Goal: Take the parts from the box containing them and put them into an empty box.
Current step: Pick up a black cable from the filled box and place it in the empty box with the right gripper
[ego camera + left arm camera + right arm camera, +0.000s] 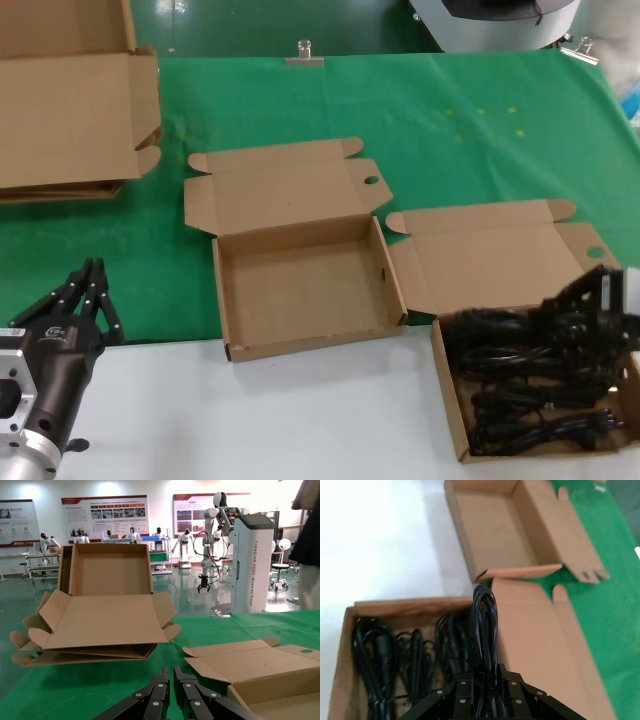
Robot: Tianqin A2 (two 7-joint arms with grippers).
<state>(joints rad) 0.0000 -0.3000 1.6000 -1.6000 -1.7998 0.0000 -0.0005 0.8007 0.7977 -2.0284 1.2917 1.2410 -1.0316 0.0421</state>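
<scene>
The empty box [300,300] lies open at the table's middle, lid folded back; it also shows in the right wrist view [495,525]. To its right the box containing the parts [447,390] holds several black cord coils [520,400]. My right gripper [565,310] is over that box, closing on one cord coil [485,625] whose looped end sticks out past the fingertips toward the empty box. The other cords [380,650] lie in the box beside it. My left gripper [88,285] waits shut at the near left, over the green mat's edge, holding nothing.
Open cardboard boxes [60,110] are stacked at the far left, seen ahead of the left gripper [170,675] as a cardboard stack [100,620]. A metal clip [303,52] sits at the table's back edge. White tabletop [250,420] runs along the front.
</scene>
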